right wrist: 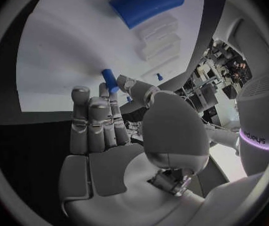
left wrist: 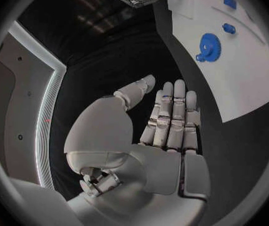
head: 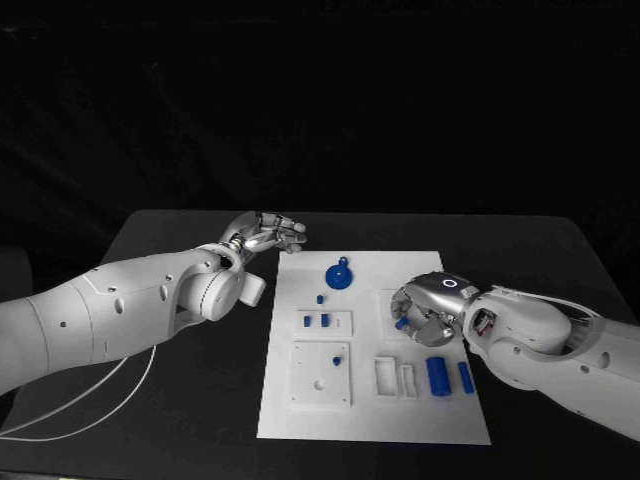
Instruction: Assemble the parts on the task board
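Black table [head: 162, 250] under everything, operator, and on it the white task board [head: 371, 410], lying lengthwise away from you in the middle.

Your left hand [head: 267, 233] hovers over bare table just beside the board's far left corner. Its wrist view shows the fingers [left wrist: 172, 120] straight and side by side with nothing in them, so it is empty and idle.

Your right hand [head: 430, 312] is over the board's right side, palm down. Its wrist view shows a small blue peg [right wrist: 109, 80] at the fingertips [right wrist: 103, 93]; you can't tell for certain whether it is pinched or only touched, though it looks to be in the grip.

Parts, by size: a blue gear [head: 340, 273] near the board's far edge, a blue cylinder [head: 437, 375] and a slimmer blue bar [head: 464, 376] near the right edge, two short blue pegs [head: 317, 321] in the small white block, and a tiny one just beyond it.

By my reading you're at the pick-up of one peg. Next, confirm the pinch, lift clear, then align it upright over its hole.

Lettering on your body shows in the wrist view, but too bent to read surely.
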You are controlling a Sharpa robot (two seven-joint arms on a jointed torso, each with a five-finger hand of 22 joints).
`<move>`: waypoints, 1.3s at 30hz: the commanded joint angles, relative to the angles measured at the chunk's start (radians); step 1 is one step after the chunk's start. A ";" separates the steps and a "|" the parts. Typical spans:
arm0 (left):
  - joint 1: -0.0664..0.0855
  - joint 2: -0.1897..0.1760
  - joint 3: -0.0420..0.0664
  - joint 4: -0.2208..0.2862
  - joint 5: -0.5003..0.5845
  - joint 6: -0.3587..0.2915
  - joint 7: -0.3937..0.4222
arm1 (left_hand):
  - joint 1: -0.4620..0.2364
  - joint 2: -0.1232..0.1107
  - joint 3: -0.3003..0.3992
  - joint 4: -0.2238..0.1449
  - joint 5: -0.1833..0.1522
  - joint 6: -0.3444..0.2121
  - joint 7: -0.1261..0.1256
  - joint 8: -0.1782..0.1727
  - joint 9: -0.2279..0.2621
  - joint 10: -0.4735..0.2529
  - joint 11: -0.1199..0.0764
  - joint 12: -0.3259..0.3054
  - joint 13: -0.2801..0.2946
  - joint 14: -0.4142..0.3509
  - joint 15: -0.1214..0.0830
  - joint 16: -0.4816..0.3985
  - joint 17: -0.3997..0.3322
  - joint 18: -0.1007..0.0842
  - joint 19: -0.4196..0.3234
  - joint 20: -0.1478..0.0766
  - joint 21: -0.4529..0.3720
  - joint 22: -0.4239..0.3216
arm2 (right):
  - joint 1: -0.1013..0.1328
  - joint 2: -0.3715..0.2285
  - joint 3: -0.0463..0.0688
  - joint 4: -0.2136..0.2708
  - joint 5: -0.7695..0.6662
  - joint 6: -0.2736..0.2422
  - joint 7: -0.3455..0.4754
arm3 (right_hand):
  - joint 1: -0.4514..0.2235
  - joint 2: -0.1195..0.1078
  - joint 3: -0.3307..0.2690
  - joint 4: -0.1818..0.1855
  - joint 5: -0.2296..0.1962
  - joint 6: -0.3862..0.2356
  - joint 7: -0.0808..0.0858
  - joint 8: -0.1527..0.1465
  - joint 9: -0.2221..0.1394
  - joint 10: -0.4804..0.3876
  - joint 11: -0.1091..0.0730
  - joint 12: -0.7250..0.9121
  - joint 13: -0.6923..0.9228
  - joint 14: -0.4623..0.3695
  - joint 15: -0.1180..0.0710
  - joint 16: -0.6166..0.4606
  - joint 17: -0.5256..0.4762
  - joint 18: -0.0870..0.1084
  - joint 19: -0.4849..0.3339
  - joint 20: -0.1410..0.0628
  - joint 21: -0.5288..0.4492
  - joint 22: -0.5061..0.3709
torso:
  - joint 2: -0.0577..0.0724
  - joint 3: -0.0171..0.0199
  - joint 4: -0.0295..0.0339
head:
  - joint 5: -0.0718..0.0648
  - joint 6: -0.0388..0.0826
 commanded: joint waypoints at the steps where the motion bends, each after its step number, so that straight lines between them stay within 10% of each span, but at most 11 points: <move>1: 0.001 0.000 0.001 0.001 0.007 0.008 0.009 | -0.008 -0.004 0.001 0.007 -0.004 -0.006 -0.003 0.006 -0.001 0.002 0.000 -0.001 -0.001 0.005 0.002 -0.004 0.002 0.017 0.004 0.006 -0.004 0.002 | -0.001 0.000 0.000 -0.002 -0.034 0.007 -0.016 | -0.001 0.009 0.011 -0.001 -0.005 0.008 -0.002 0.004 0.001 0.013 0.001 0.004 0.001 0.002 -0.009 0.005 -0.002 0.064 0.005 -0.003 0.001 0.015 | 0.000 0.0003 0.0001 | 0.000 -0.001; 39: 0.000 -0.001 0.001 0.000 0.007 0.012 0.004 | -0.014 -0.003 -0.002 0.014 -0.006 -0.011 -0.001 0.006 -0.003 -0.001 0.002 -0.003 -0.003 0.004 0.003 -0.012 0.010 0.017 0.005 0.007 -0.006 0.003 | -0.010 0.011 0.000 0.005 -0.082 -0.062 -0.031 | 0.015 0.026 0.091 -0.001 -0.005 0.069 -0.028 0.036 0.013 0.083 -0.028 0.039 0.022 0.000 -0.038 0.009 0.003 0.064 0.009 -0.002 0.020 0.019 | 0.000 0.0003 0.0002 | -0.002 -0.003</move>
